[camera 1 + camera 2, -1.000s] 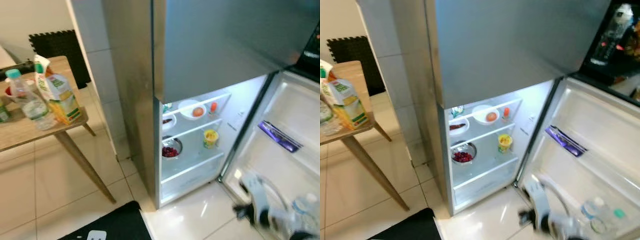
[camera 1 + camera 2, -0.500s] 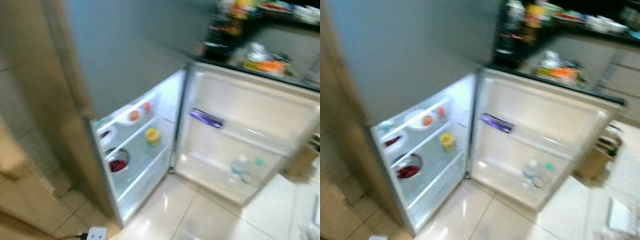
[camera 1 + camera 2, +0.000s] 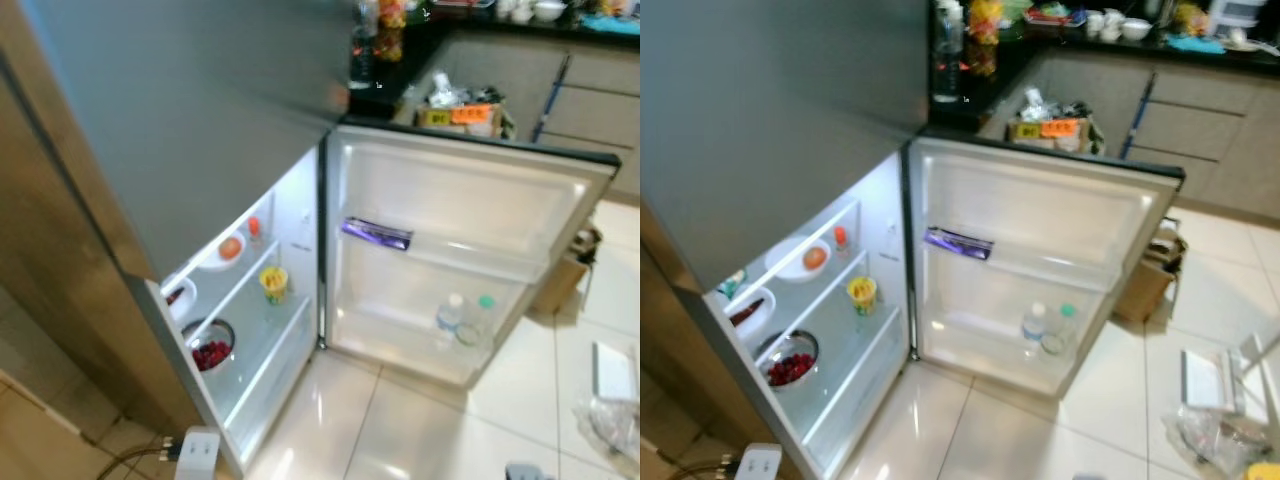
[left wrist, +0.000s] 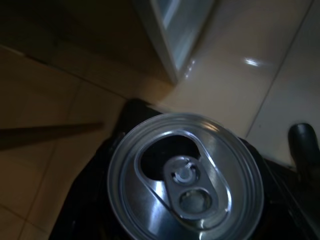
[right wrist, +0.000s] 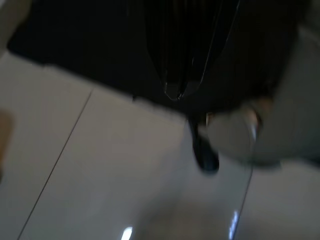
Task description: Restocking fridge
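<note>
**Fridge open, can not yet stocked**

We carry a can in the left gripper, fingers closed around it, low over the floor. Right gripper: finger spread undetermined. The fridge stands open with its door swung wide; bottles sit in the door rack. Shelf space remains beside the bowl and cup. Watch the door edge and the clutter on the floor to our right.
</note>
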### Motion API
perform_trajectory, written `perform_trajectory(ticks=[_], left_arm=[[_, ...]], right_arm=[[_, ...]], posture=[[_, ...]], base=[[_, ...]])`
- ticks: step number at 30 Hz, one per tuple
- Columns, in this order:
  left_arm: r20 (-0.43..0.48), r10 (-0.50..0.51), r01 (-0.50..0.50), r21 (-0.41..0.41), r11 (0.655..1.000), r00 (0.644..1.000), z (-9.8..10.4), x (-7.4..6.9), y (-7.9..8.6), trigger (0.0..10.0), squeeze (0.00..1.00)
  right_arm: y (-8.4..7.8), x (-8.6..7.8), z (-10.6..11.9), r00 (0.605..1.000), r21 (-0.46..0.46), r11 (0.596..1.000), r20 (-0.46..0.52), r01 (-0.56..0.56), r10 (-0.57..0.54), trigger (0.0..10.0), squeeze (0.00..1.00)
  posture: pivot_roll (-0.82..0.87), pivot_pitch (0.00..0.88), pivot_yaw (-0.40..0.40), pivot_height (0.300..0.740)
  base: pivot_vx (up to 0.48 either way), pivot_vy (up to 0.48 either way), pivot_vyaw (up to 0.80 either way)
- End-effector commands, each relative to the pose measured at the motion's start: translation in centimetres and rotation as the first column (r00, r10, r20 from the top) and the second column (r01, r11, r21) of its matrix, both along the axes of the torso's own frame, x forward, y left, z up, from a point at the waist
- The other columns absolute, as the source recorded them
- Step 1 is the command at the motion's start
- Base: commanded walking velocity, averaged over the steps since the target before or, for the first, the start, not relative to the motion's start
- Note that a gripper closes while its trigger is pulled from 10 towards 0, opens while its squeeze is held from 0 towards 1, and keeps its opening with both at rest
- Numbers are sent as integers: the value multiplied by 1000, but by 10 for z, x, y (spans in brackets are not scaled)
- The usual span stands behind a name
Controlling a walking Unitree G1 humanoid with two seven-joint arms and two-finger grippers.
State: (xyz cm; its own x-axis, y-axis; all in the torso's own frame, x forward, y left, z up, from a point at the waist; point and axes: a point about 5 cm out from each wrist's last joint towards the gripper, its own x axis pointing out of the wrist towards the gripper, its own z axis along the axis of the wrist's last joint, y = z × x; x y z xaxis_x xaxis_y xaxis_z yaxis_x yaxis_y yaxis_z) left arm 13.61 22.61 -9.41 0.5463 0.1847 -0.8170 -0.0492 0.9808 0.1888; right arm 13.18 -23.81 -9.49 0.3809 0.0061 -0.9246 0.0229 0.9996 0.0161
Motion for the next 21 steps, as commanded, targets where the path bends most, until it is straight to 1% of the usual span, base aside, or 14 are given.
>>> perform_trajectory(ticks=[1, 2, 3, 4, 9, 16, 17, 21], left_arm=[[-55, 7, -8, -24, 1000, 998, -6, -14, -3, 10000, 0], [-57, 0, -2, -28, 1000, 998, -6, -14, -3, 10000, 0], [-57, 0, -2, -28, 1000, 998, -6, -14, -3, 10000, 0], [-58, -6, 4, -36, 999, 998, -6, -15, -4, 10000, 0], [-60, -12, 8, -64, 998, 998, -7, -16, -7, 10000, 0], [-64, -13, 7, -92, 996, 998, -8, -17, -9, 10000, 0], [-66, -15, 8, -93, 996, 998, -8, -17, -9, 10000, 0], [-67, -15, 9, -93, 996, 998, -8, -17, -9, 10000, 0]], right_arm=[[0, -12, -4, 999, -5, 1000, -38, 2, -2, 10000, 0], [1, -15, -5, 999, -6, 1000, -48, 0, 0, 10000, 0], [1, -15, -5, 999, -6, 1000, -48, 0, 0, 10000, 0], [0, -22, -7, 998, -10, 1000, -66, -3, 2, 10000, 0], [-1, -26, -8, 997, -14, 1000, -76, 1, -2, 10000, 0], [-2, -21, -6, 998, -23, 1000, -63, 2, -4, 10000, 0], [-1, -19, -6, 998, -23, 1000, -57, -1, 0, 10000, 0], [-1, -16, -5, 999, -24, 1000, -52, -3, 2, 10000, 0]], posture=[[-82, 0, -11, 740], [-82, 0, -11, 740], [-82, 0, -11, 740], [-82, 0, -11, 740], [-82, 0, -11, 740], [-86, 0, -10, 740], [-86, 0, -10, 740], [-87, 0, -10, 740]], base=[[0, 0, -769], [0, 0, -763], [0, 0, -763], [0, 0, -769], [0, 0, -769], [0, 0, -769], [0, 0, -769], [0, 0, -769]])
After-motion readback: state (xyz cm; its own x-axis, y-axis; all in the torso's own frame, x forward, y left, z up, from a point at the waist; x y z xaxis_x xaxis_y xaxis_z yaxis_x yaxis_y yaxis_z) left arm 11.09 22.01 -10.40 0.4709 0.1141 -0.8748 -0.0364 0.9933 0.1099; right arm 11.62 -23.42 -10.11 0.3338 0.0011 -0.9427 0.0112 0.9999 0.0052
